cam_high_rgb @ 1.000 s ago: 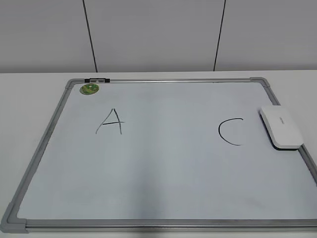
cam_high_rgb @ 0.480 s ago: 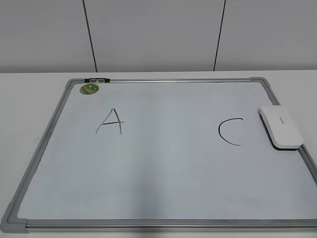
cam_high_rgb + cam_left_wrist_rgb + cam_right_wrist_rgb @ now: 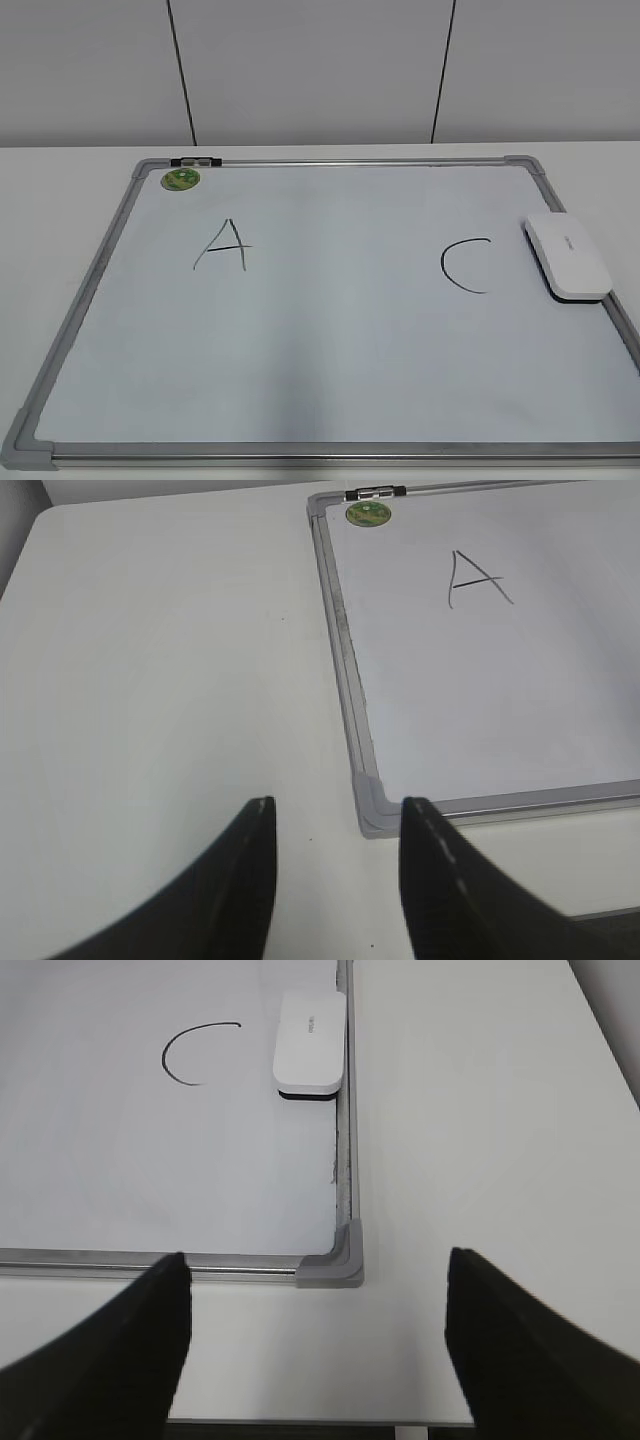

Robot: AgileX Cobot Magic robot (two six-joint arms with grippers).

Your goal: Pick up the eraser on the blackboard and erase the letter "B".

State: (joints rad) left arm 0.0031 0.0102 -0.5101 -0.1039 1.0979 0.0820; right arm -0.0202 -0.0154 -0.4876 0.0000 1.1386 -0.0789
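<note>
Nothing shifts: eraser (image 3: 567,257) rests flat on blackboard (image 3: 330,350) beside "C" (image 3: 466,265), left gripper (image 3: 335,865) half open, right gripper (image 3: 315,1335) spread wide.

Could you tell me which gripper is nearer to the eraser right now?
Right. The right gripper sits off the blackboard's near right corner, facing the eraser; the left gripper is at the opposite corner.

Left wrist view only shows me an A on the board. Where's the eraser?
Observer: The eraser lies flat at the right edge of the blackboard, beside a C.
Operator: Is there a B anywhere?
Observer: No B shows; the space between the A and the C is blank.
Operator: Is the other claw holding something?
Observer: No, the right gripper is open and empty, near the board's front right corner.
</note>
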